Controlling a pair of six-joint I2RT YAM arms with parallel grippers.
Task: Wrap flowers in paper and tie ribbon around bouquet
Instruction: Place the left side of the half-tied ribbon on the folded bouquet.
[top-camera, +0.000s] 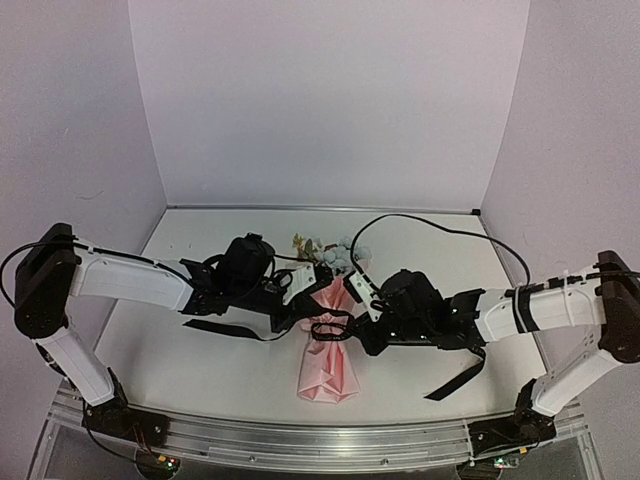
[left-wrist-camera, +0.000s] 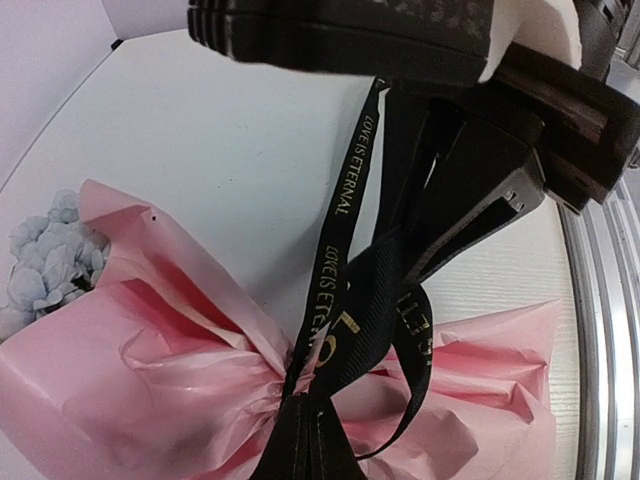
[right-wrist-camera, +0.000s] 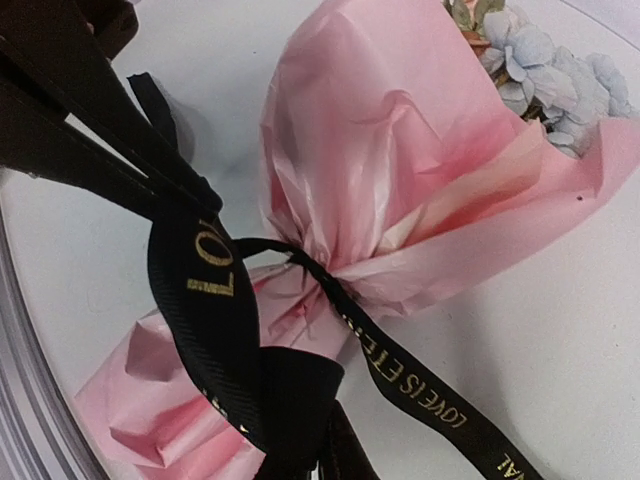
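**While the ribbon is pinched from both sides, the bouquet lies wrapped**

We see it on the white surface, pale blue flowers toward the far wall, pink paper gathered tight at the waist. The black, gold-lettered ribbon circles that waist. We find the left fingers closed on one strand and the right fingers closed on another, both close to the waist. Loose ends trail on the surface to either side.
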